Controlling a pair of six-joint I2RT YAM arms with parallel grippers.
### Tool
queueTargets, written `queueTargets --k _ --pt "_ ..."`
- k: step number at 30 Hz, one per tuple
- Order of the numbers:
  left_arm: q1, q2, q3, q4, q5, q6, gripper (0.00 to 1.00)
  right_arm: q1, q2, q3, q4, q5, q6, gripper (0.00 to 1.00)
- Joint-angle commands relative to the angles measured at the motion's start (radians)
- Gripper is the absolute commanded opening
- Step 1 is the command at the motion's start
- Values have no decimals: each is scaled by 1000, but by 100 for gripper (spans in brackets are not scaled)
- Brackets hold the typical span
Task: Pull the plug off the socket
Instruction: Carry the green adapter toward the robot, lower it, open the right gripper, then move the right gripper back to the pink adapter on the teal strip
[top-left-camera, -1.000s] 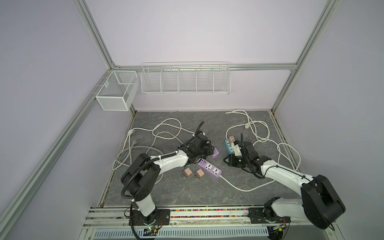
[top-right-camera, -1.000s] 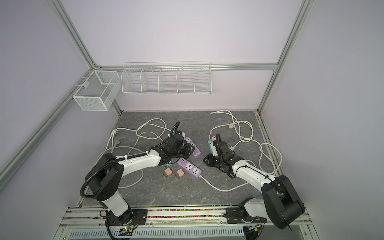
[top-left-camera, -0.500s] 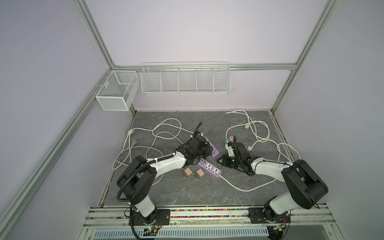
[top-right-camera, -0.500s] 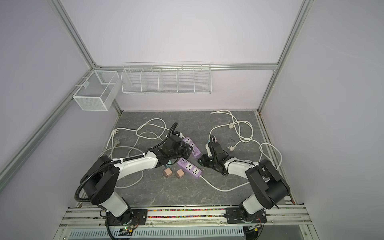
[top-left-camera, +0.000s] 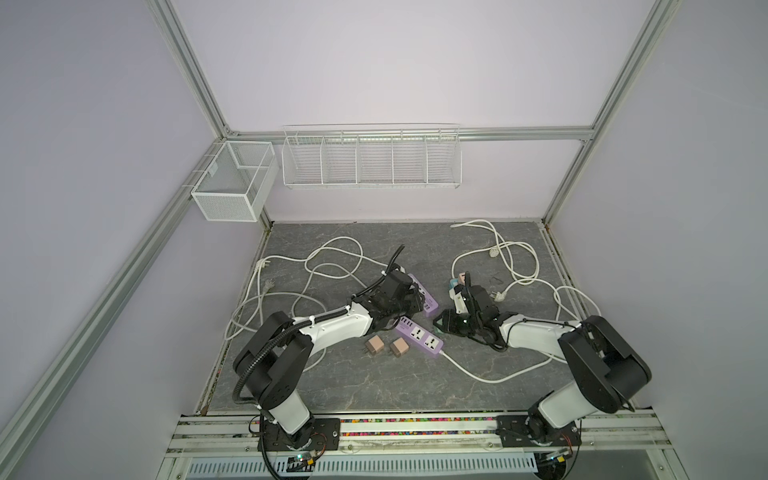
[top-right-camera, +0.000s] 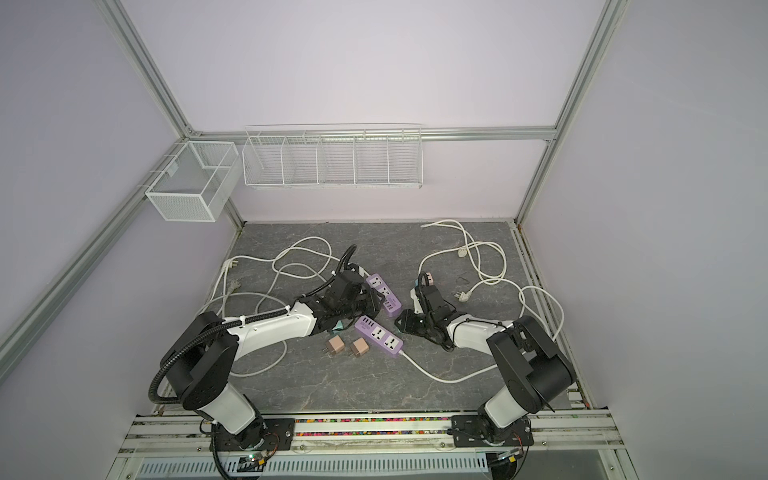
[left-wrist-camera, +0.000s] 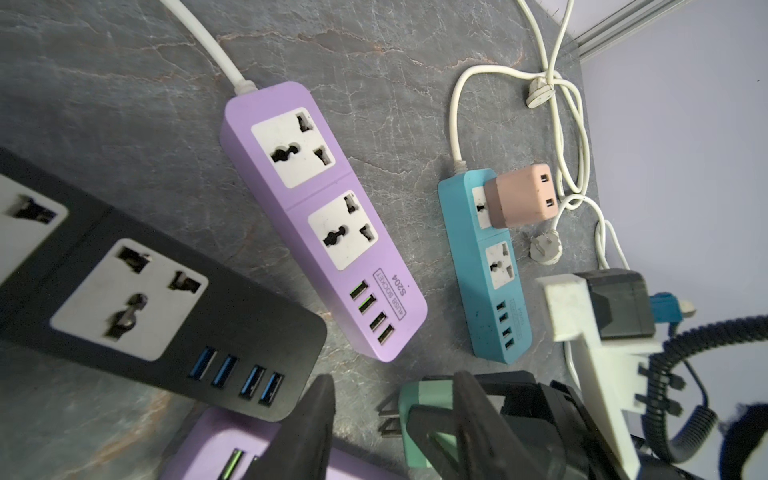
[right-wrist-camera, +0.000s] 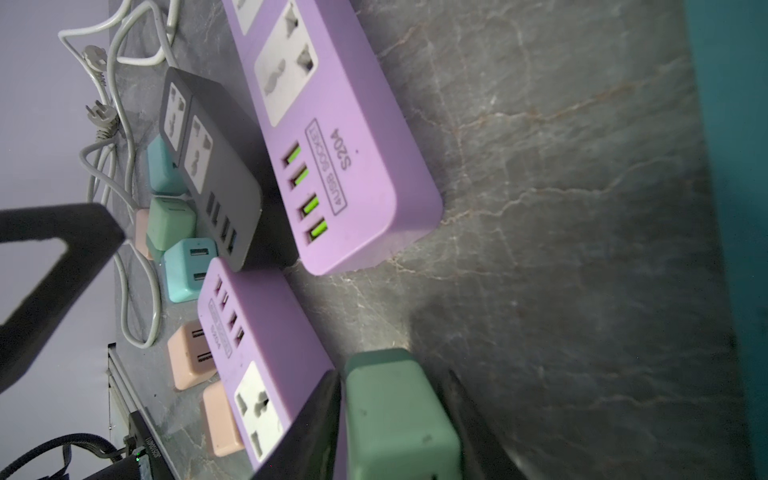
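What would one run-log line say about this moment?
left gripper: open | right gripper: jaws flank green plug, grip unclear | pink plug: in blue power strip | next: likely pull pink plug

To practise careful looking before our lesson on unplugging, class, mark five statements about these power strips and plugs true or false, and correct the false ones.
1. A pink plug sits in a socket of the blue power strip. True.
2. Both sockets of the big purple power strip in the left wrist view hold plugs. False: both are empty.
3. Two loose pink plugs lie on the table beside the near purple strip. True.
4. The white wire rack on the back wall holds cables. False: nothing shows in it.
5. The black power strip has no USB ports. False: four blue ports show.
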Motion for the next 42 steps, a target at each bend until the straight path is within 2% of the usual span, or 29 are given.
queueTargets --k 1,9,20,28,33,38,42 --pt "2 11 44 -29 -22 -3 49 7 -12 20 -35 19 -27 47" --pt "2 3 48 -39 -30 -1 52 7 -75 42 -163 99 -98 67" --pt "2 -2 67 -26 -26 -2 54 7 -229 68 -358 193 -182 81" --pt "-11 63 177 -44 -6 -2 55 -28 -383 117 -522 265 -284 92" --pt "-23 138 252 -26 31 -12 55 -71 -396 186 -601 303 -354 96" --pt "-24 214 332 -4 73 -9 56 -148 -385 243 -639 290 -386 100" --pt "-26 279 421 -36 91 4 57 -196 -330 342 -679 287 -422 97"
